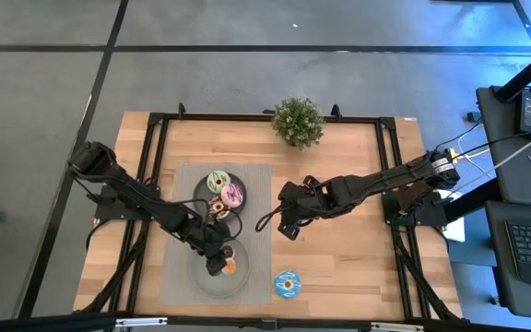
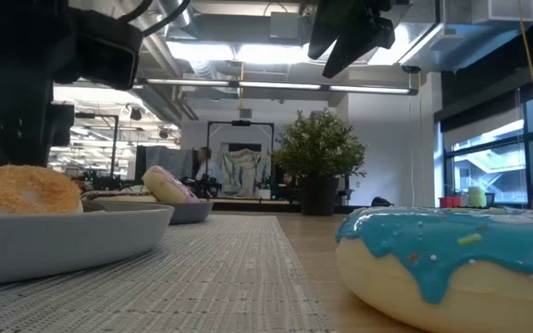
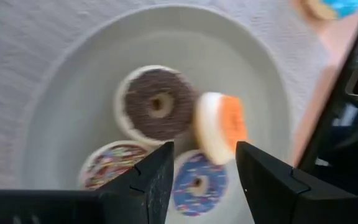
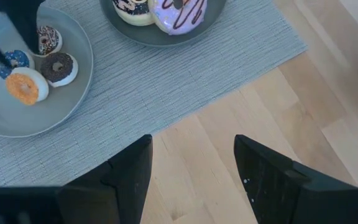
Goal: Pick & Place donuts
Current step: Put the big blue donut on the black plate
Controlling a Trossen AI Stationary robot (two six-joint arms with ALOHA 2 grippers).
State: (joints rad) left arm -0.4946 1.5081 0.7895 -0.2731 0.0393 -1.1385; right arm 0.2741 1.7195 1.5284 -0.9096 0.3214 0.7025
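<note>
A light grey plate (image 3: 61,81) on the mat holds several mini donuts: dark brown (image 3: 156,104), orange (image 3: 222,127), blue (image 3: 196,183) and a sprinkled one (image 3: 110,163). The orange donut sits tilted against its neighbours. My left gripper (image 3: 204,171) hovers open just above them (image 1: 215,266). A dark plate (image 1: 201,189) behind carries the green donut (image 1: 217,181), the pink-striped donut (image 1: 234,195) and the chocolate-white donut (image 4: 131,7). The blue donut (image 1: 288,284) lies flat on bare wood near the front edge. My right gripper (image 4: 191,168) is open above bare wood right of the mat (image 1: 284,224).
The small potted plant (image 1: 298,120) stands at the table's far edge. The grey woven mat (image 4: 166,87) lies under both plates. Bare wood stretches right of the mat, apart from the blue donut (image 2: 452,259). Black frame rails run along the table's sides.
</note>
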